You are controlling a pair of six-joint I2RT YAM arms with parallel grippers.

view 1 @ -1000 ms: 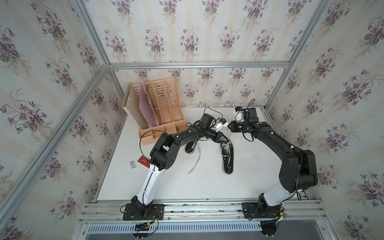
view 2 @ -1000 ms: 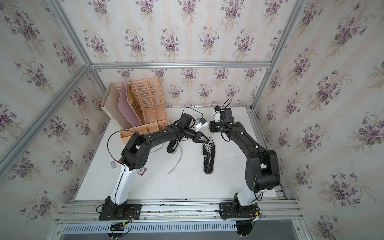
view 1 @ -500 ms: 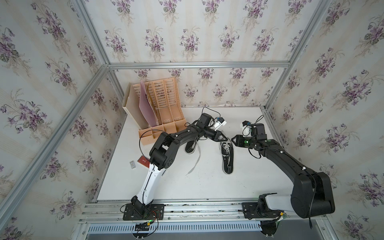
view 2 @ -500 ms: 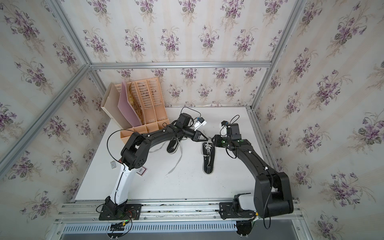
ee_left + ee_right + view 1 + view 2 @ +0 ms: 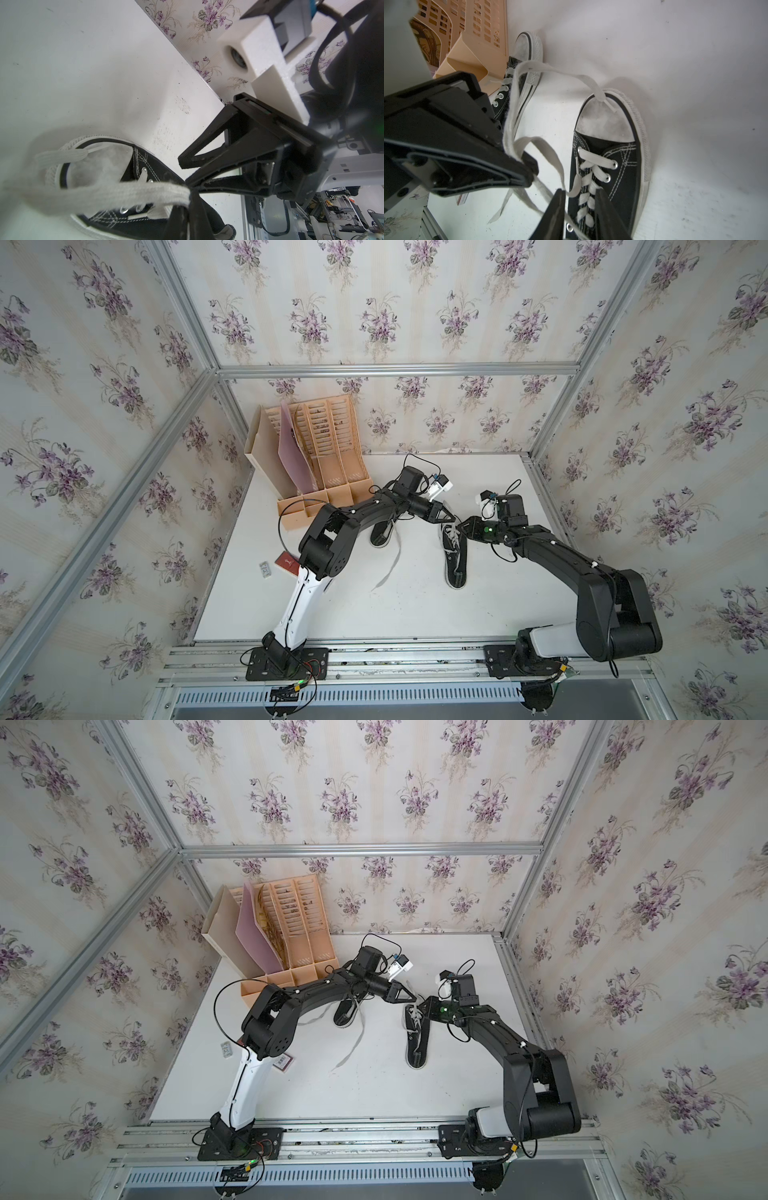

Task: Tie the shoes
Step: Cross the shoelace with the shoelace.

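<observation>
Swinging down-frame in the last second, the right gripper (image 5: 461, 526) hangs part-open, gripping nothing, over the centre-frame sneaker (image 5: 455, 568), its mate (image 5: 380, 536) just left, while the left gripper (image 5: 453, 517) stays clamped on that shoe's lace (image 5: 145, 191), so a second grasp for the knot looks imminent.

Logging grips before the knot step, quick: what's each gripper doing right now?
Left gripper: closed, pinching a white lace.
Right gripper: open, fingers either side of that lace, not clamped.
</observation>
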